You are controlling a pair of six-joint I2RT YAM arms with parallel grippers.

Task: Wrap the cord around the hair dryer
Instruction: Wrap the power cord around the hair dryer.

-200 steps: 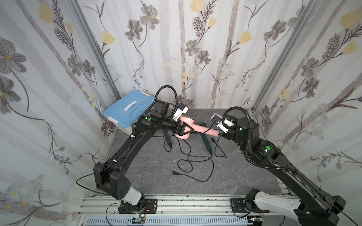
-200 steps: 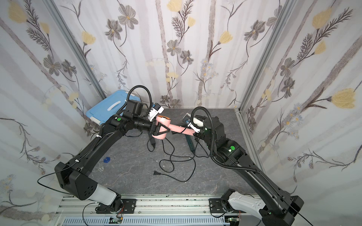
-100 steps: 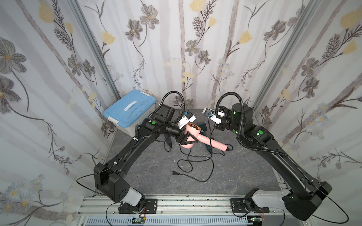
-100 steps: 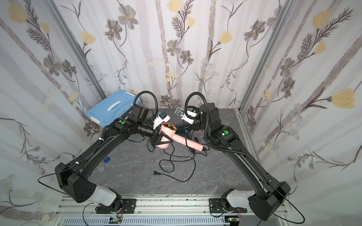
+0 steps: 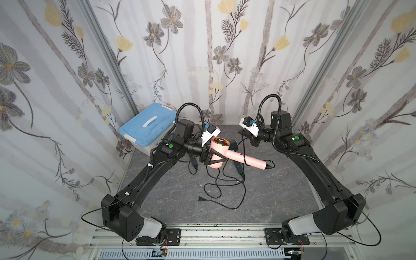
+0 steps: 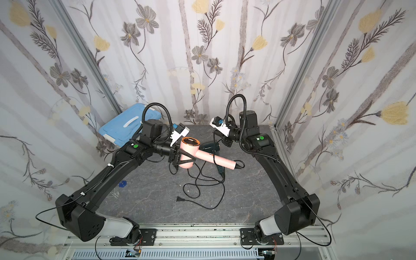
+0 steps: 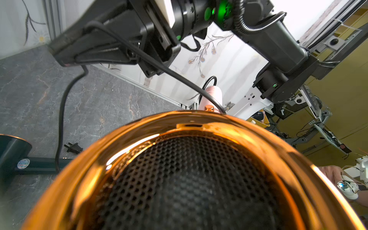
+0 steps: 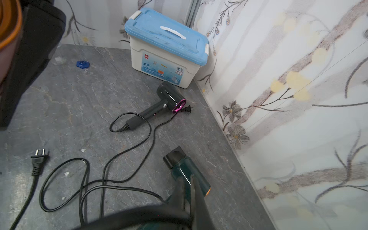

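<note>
3 dryers, 1 box (image 8: 165, 39): left gripper (image 5: 221, 157) clamps pink dryer (image 5: 247, 159) by the head above the table (image 5: 270, 191), right gripper (image 7: 67, 57) pinched tight on its cord (image 5: 225, 180), teal dryer (image 8: 187, 173) and black dryer (image 8: 159, 105) lie flat below.

The pink hair dryer (image 7: 189, 175) fills most of the left wrist view, blurred and cut off by the picture's edges, covering the left gripper (image 5: 225, 159) that clamps it. In the right wrist view the right gripper (image 8: 189, 179) is a dark blur, and the cord (image 8: 139, 212) beside it is a smear cut off at the edge. In both top views the pink handle crosses the green hair dryer (image 5: 239, 167), and the left arm (image 5: 157, 171) hides most of the black hair dryer (image 8: 167, 95).
</note>
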